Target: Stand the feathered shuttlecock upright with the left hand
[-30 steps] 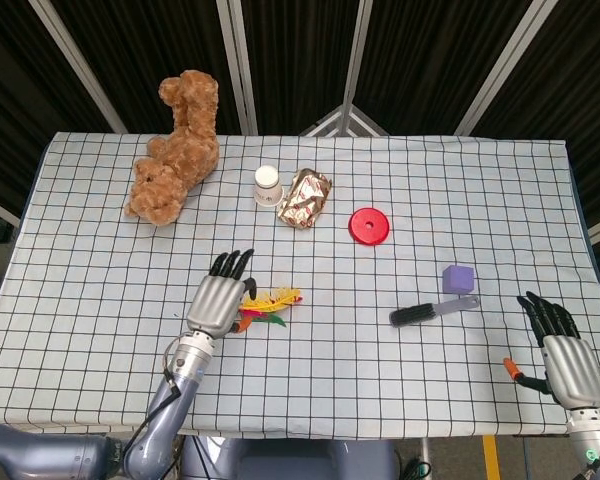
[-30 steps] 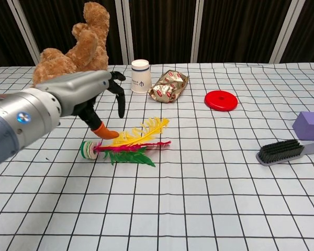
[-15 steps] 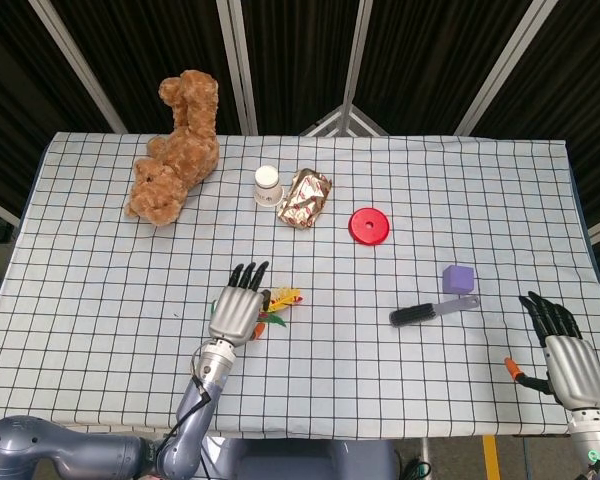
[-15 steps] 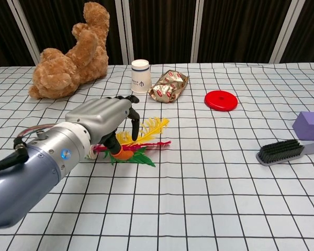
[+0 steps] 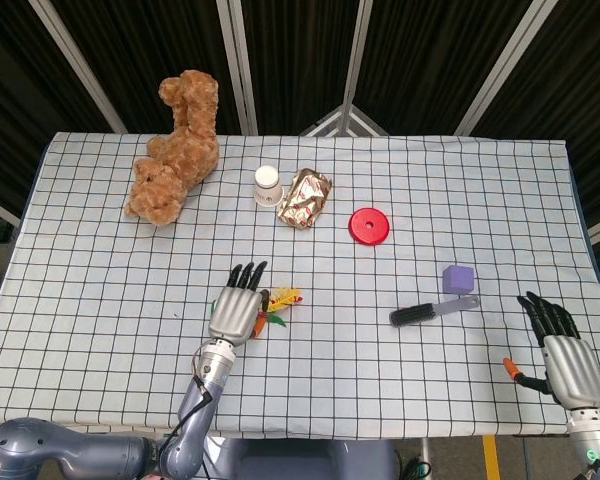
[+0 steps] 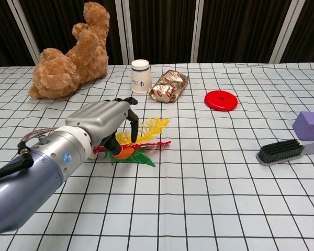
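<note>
Over the lying shuttlecock (image 6: 138,142) — left robot hand (image 6: 102,121), fingers curled down

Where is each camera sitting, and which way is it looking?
Head view: high up, looking down on the whole checked table; shows left hand and right hand.
Chest view: lower, above the table, looking forward and down; shows only the left hand and arm.
Both share: feathered shuttlecock, teddy bear, brush.

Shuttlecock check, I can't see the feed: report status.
Left robot hand over the shuttlecock, grasp unclear. Shuttlecock lying flat, not upright. Right robot hand open, idle by the table edge. Nothing in the way.
</note>
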